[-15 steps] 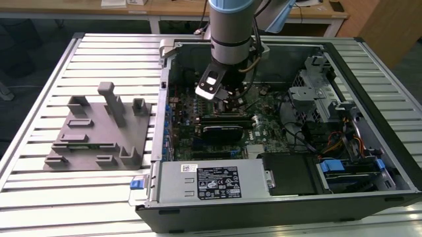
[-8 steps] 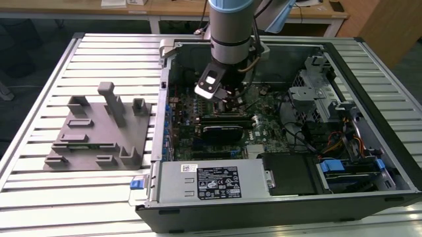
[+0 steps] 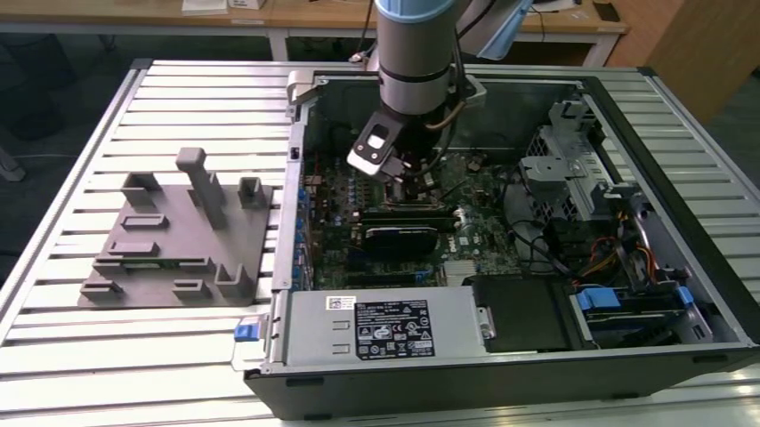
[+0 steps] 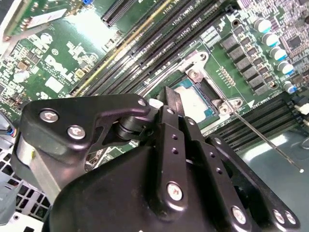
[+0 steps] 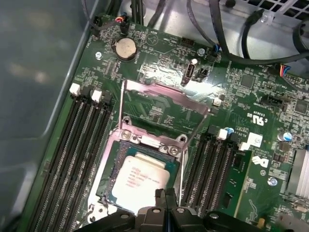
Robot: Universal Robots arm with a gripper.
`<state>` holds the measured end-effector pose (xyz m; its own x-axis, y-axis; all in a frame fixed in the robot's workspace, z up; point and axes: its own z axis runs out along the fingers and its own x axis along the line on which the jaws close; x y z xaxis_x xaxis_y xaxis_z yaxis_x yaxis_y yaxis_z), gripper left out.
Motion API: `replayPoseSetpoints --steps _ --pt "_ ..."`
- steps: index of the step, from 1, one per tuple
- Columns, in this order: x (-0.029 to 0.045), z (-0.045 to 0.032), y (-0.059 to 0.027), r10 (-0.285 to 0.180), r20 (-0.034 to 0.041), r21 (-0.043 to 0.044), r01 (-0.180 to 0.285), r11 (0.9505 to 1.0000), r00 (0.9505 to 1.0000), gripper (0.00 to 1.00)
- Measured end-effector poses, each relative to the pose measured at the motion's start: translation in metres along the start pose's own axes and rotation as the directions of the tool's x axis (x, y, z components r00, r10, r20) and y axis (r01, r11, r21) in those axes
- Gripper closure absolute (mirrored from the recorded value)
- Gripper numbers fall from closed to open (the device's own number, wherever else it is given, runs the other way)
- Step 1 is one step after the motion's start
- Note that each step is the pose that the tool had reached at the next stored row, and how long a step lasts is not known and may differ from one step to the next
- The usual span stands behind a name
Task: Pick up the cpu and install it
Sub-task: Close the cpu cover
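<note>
The cpu (image 5: 145, 180) is a small square chip with a silvery-white top. It lies flat inside the dark metal-framed socket (image 5: 145, 139) on the green motherboard (image 5: 159, 72). The socket's hinged load plate (image 5: 164, 99) stands open behind it. My gripper (image 5: 164, 195) hangs just over the chip's near edge, its two black fingers pressed together with nothing visible between them. In the second wrist view the gripper (image 4: 170, 96) points down at the cpu (image 4: 197, 104). In the exterior view the gripper (image 3: 410, 182) reaches down into the open computer case (image 3: 665, 107).
Memory slots (image 5: 79, 150) flank the socket on both sides. Cables (image 5: 231, 34) run along the board's edge. A grey fixture (image 3: 178, 236) stands on the slatted table at the exterior view's left. The power supply (image 3: 380, 325) and drive cages (image 3: 582, 169) crowd the case.
</note>
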<state>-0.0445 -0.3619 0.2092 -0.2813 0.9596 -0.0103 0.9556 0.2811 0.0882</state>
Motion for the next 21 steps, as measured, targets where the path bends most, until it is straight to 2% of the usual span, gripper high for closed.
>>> replayPoseSetpoints --steps 5,13,17,21 --pt "0.0065 0.0004 0.0019 0.016 0.0014 0.0001 -0.016 0.9999 0.9999 0.89" --pt "0.0096 0.0008 0.0044 0.076 0.0073 0.0006 -0.076 0.9971 0.9971 0.89" --pt "0.0121 0.0012 0.0088 0.089 0.0087 0.0006 -0.089 0.9961 0.996 0.89" --pt "0.0129 0.0011 0.0099 0.126 0.0123 0.0008 -0.126 0.9921 0.992 0.89"
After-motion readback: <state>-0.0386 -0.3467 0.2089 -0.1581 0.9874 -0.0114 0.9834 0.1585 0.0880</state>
